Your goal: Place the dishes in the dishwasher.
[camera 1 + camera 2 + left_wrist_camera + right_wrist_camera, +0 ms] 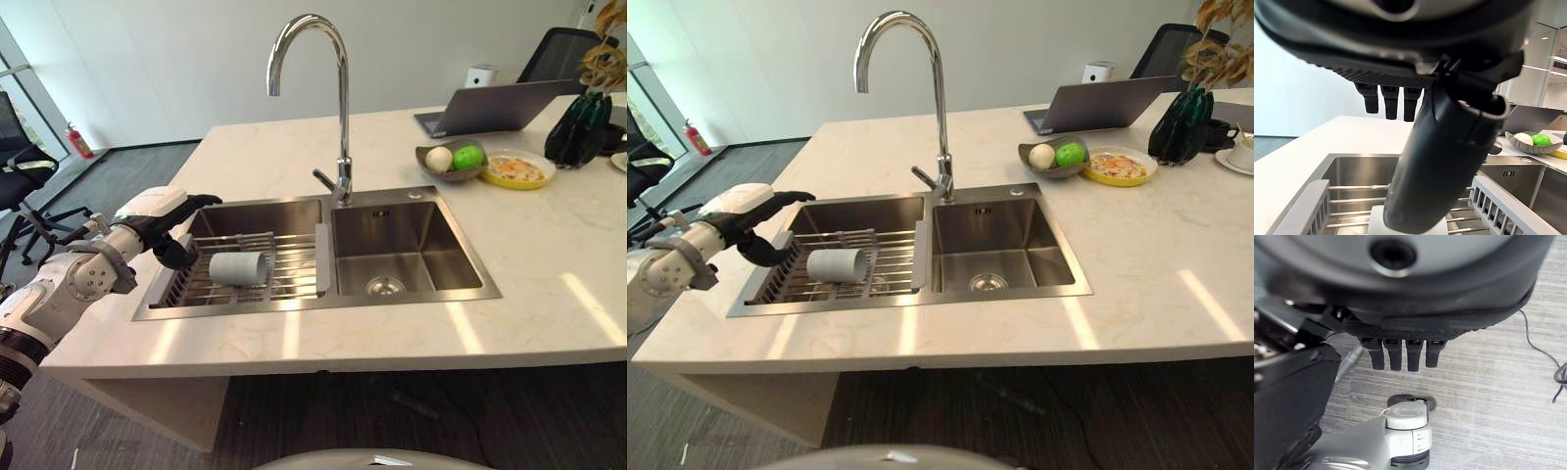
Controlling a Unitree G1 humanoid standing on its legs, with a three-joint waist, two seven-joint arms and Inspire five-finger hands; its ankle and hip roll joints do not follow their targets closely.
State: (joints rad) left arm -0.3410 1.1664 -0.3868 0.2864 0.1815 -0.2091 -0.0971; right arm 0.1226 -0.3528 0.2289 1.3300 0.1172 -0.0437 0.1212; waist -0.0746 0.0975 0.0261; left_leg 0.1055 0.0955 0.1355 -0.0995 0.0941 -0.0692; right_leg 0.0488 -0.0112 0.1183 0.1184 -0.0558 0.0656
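A white cup (238, 267) lies on its side on a wire drying rack (289, 257) set in the left basin of the steel sink (245, 217). My left hand (168, 233) hovers over the rack's left end, just left of the cup and not touching it, open with its fingers (1386, 102) straight and the thumb (1440, 161) standing out. Past the thumb in the left wrist view, the cup's top edge (1376, 221) shows. My right hand (1400, 355) hangs low over grey carpet, fingers straight, holding nothing.
A tall chrome faucet (340, 108) rises between the basins; the right basin (397, 250) holds nothing. At the back right of the marble counter (549, 264) stand a bowl of fruit (453, 159), a yellow plate (516, 169), a laptop (490, 106) and a dark vase (580, 122).
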